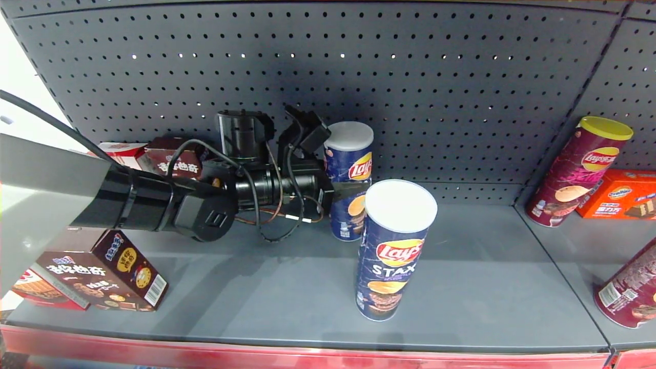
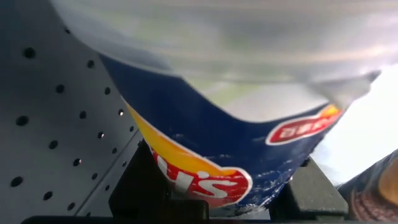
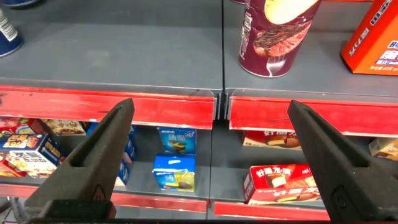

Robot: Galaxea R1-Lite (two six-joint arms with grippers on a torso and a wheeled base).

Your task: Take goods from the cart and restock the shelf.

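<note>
Blue chips can [image 1: 353,164] stands upright at the back of the shelf [image 1: 487,277], close before the pegboard wall [image 1: 410,77] and about in the middle of this bay's width. Whether its base already rests on the board or is just above it, I cannot tell. The left gripper [image 1: 342,192], its arm stretched across the left half of the shelf, is closed around the can's middle. In the left wrist view the can [image 2: 211,143] sits between the two dark fingers [image 2: 146,186], so the hold looks firm. A second blue chips can [image 1: 392,246] stands in front of it, nearer the front edge and a little to the right, close but, as far as I see, not touching. The right gripper [image 3: 210,107] is spread wide and holds nothing; it hangs before the shelf's red front edge [image 3: 155,106], near the bay where a purple chips can [image 3: 273,37] stands. I judge that the step in hand is setting down the held can. To do it well, keep the can vertical, lower it until the base sits flat, and only then open the fingers, slowly and just enough. The arm should draw back to the left, because the front can is tall and narrow and a brush from the wrist would tip it; the brown cookie boxes [image 1: 102,271] at the left front corner also lie near that path.
</note>
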